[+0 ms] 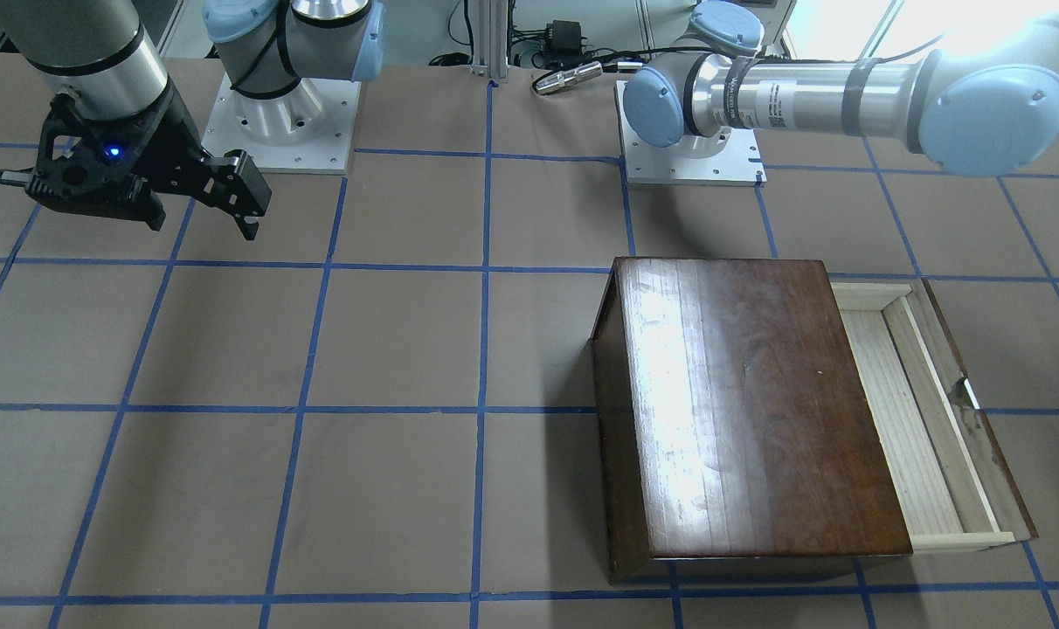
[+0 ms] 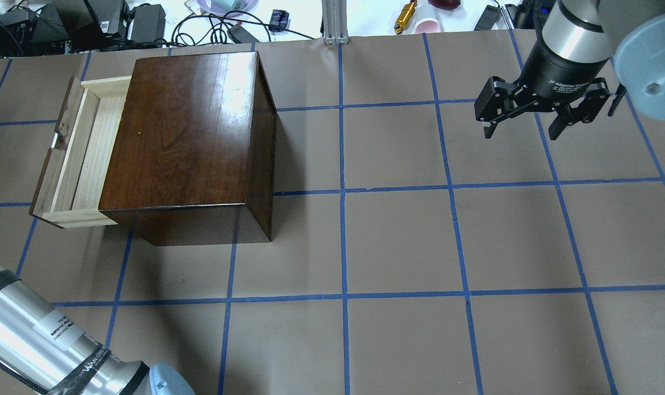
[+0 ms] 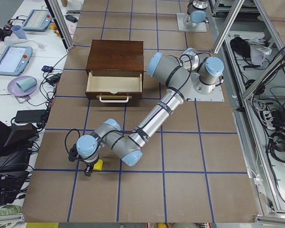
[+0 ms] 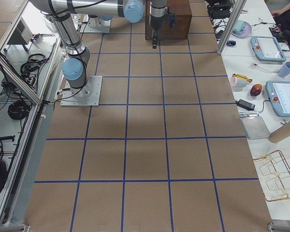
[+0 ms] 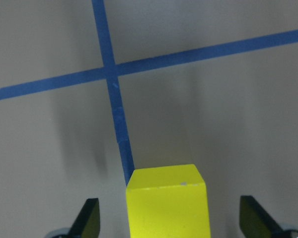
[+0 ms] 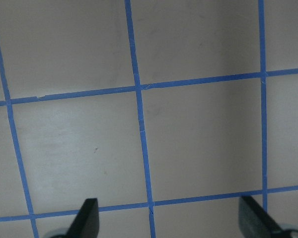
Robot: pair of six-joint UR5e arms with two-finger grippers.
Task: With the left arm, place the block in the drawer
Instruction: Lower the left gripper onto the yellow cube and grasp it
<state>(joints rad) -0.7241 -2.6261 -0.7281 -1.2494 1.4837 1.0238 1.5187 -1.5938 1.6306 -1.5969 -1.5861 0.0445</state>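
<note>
The yellow block sits on the brown table on a blue tape line. It stands between the two fingers of my left gripper, which is open and has a clear gap on each side. The exterior left view shows the block beside that gripper, well in front of the cabinet. The drawer is pulled open and its visible pale floor is bare; it also shows in the front view. My right gripper hangs open and empty over bare table, far from the cabinet.
The left arm's forearm crosses the near left corner. The arm bases stand at the robot's side of the table. Cables, boxes and cups lie beyond the far table edge. The drawer's white handle faces the block.
</note>
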